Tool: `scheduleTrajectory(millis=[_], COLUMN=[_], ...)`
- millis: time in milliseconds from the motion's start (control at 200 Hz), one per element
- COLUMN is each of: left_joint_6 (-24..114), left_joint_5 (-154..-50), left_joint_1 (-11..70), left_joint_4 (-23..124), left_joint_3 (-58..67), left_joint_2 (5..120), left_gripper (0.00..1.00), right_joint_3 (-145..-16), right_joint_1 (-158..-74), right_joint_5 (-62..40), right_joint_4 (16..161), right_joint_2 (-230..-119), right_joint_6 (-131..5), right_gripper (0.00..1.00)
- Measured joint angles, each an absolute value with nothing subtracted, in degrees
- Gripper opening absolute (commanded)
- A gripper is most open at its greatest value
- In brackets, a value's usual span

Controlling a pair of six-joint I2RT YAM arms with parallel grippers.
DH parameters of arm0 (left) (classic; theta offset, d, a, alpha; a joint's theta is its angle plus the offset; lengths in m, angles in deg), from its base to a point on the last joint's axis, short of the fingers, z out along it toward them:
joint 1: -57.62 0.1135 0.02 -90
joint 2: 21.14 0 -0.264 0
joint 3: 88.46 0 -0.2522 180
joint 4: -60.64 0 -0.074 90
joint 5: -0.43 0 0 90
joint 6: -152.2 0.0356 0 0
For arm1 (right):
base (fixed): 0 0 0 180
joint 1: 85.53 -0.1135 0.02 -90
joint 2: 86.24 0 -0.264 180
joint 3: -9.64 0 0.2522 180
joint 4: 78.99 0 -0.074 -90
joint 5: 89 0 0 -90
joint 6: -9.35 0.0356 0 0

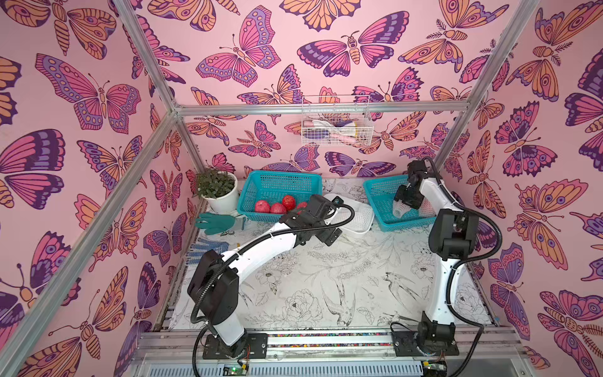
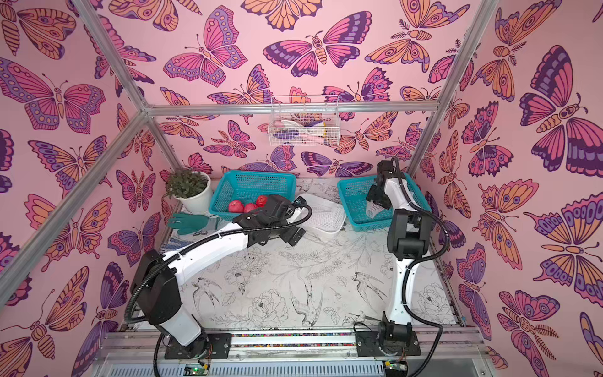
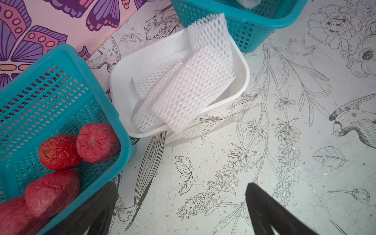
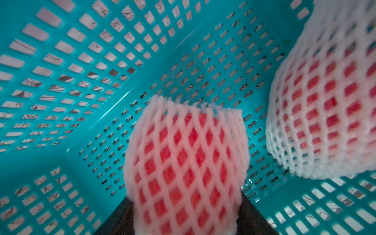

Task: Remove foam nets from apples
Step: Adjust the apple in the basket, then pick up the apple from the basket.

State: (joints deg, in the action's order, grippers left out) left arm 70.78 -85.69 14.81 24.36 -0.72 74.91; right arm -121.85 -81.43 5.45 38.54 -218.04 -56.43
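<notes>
Presently four round red apples [image 1: 278,208] lie bare, two in white foam nets [image 4: 317,166]; right end effector [image 4: 185,213] opens around one, left end effector [image 3: 183,213] gapes empty.

Bright, even light; blurred right-wrist close-up.

On the tabletop [image 1: 326,277] printed with black-line flowers and birds: far left a potted plant [image 1: 218,191], along the far side a left teal basket [image 1: 280,178] and a right teal basket [image 1: 378,199] with a white tub [image 1: 360,228] between, by the left edge a green glove [image 1: 213,223] and blue-dotted gloves [image 1: 205,249].
</notes>
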Motion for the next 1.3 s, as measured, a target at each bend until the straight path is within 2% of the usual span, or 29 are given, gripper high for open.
scheduleTrajectory(millis=[95, 306, 411, 491, 872, 1112, 1297], left_joint_6=[70.93, 70.98, 70.96, 70.98, 70.96, 70.98, 70.98], left_joint_5=[-85.69, -85.71, -85.71, -85.71, -85.71, -85.71, -85.71], left_joint_1=[14.81, 14.81, 14.81, 14.81, 14.81, 14.81, 14.81], left_joint_4=[24.36, 24.36, 24.38, 24.42, 24.55, 24.55, 24.55], left_joint_3=[-0.72, -0.72, -0.72, -0.72, -0.72, -0.72, -0.72], left_joint_2=[74.91, 74.94, 74.94, 74.94, 74.98, 75.0, 75.02], left_gripper=[1.0, 1.0, 1.0, 1.0, 1.0, 1.0, 1.0], right_joint_3=[-123.8, -125.5, -126.57, -127.89, -129.98, -130.2, -130.05], right_joint_1=[-81.45, -81.43, -81.43, -81.43, -81.43, -81.45, -81.45], right_joint_5=[6.24, 8.69, 9.54, 9.91, 8.69, 7.88, 7.75], right_joint_4=[37.4, 36.18, 35.76, 35.5, 35.48, 35.72, 37.14], right_joint_2=[-219.47, -219.86, -220.25, -221.24, -224.56, -225.26, -225.26], right_joint_6=[-56.23, -56.45, -56.69, -56.64, -56.25, -54.85, -53.48], right_gripper=[0.76, 0.86, 0.96, 1.0, 1.0, 0.88, 0.74])
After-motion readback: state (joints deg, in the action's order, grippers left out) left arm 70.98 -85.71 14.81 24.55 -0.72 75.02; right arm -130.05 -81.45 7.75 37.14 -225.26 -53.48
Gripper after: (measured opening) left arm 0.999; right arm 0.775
